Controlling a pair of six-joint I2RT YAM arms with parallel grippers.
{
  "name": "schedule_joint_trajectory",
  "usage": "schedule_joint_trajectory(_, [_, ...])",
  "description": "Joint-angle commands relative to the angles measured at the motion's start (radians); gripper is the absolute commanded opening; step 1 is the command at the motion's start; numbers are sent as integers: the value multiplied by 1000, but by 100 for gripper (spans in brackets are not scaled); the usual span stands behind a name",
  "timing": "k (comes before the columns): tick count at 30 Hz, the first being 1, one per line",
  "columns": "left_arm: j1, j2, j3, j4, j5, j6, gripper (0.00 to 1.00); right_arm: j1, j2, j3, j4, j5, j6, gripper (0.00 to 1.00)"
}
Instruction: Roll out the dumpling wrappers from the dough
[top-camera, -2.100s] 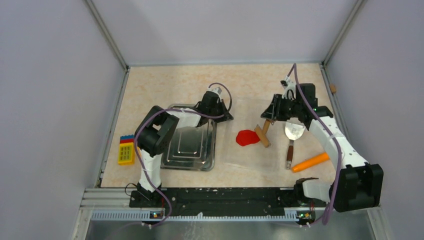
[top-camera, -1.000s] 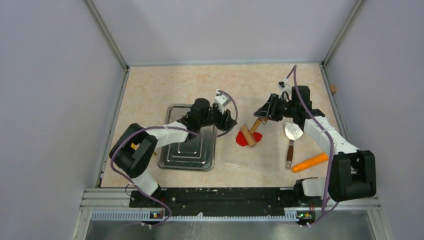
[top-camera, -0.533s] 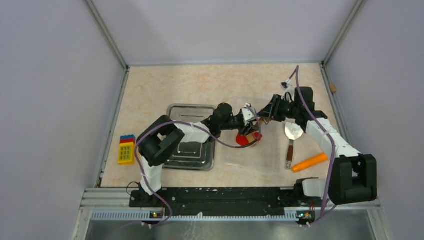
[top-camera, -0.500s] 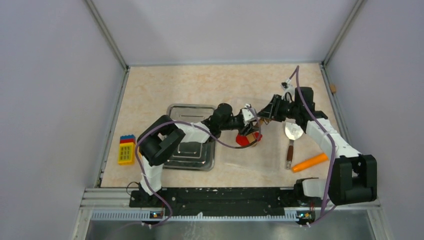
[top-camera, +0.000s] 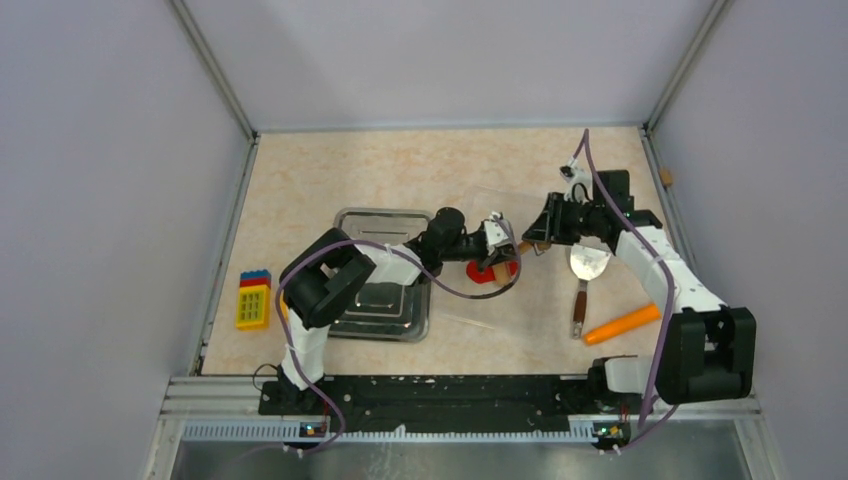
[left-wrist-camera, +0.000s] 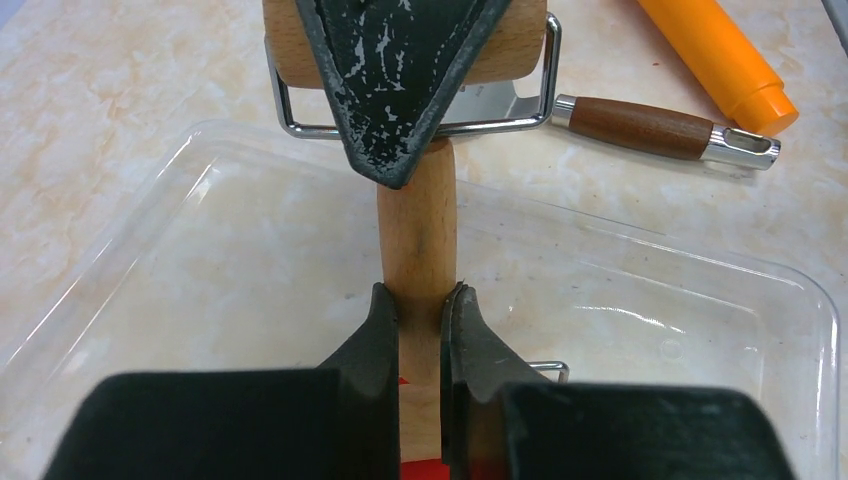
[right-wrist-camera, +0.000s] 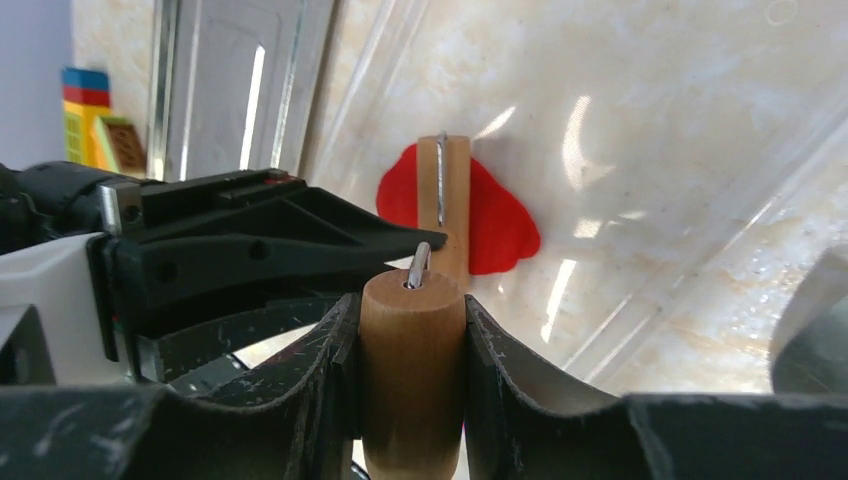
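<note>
The dough (top-camera: 478, 270) is a flat, irregular bright red piece on a clear plastic sheet (top-camera: 520, 310). A wooden roller tool (top-camera: 508, 255) rests on it; in the right wrist view its small lower roller (right-wrist-camera: 443, 195) lies across the dough (right-wrist-camera: 505, 225). My left gripper (top-camera: 497, 248) is shut on the tool's wooden handle (left-wrist-camera: 417, 230), as the left wrist view (left-wrist-camera: 420, 297) shows. My right gripper (top-camera: 536, 240) is shut on the tool's upper roller (right-wrist-camera: 413, 340). No neatly round wrapper is in view.
A metal tray (top-camera: 385, 295) lies left of the sheet. A spatula (top-camera: 583, 280) and an orange plastic rolling pin lie to the right. Yellow toy blocks (top-camera: 252, 300) sit at the far left. The enclosure walls ring the table.
My left arm has swung right from the metal tray and shut on the roller's handle. The roller has moved left onto the red dough, with my right gripper still holding it.
</note>
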Motion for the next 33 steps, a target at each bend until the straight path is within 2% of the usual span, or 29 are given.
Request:
schedule_joint_trajectory(1, [-6, 1, 20, 37, 61, 23, 0, -2, 56, 139, -184, 43, -188, 17])
schedule_joint_trajectory(3, [-6, 1, 20, 39, 66, 19, 0, -3, 74, 151, -219, 54, -216, 20])
schedule_joint_trajectory(8, [-6, 2, 25, 51, 72, 8, 0, -2, 101, 133, -217, 71, -190, 38])
schedule_joint_trajectory(14, [-7, 2, 29, 44, 72, 3, 0, -1, 128, 120, -164, 28, -131, 40])
schedule_joint_trajectory(21, [-10, 2, 34, 37, 69, -3, 0, -2, 159, 100, -130, -57, -79, 48])
schedule_joint_trajectory(30, [-10, 5, 47, 31, 71, -5, 0, 13, 161, 74, -129, -59, -91, 46])
schedule_joint_trajectory(33, [-10, 7, 51, 28, 69, -5, 0, 21, 161, 68, -135, -56, -102, 38])
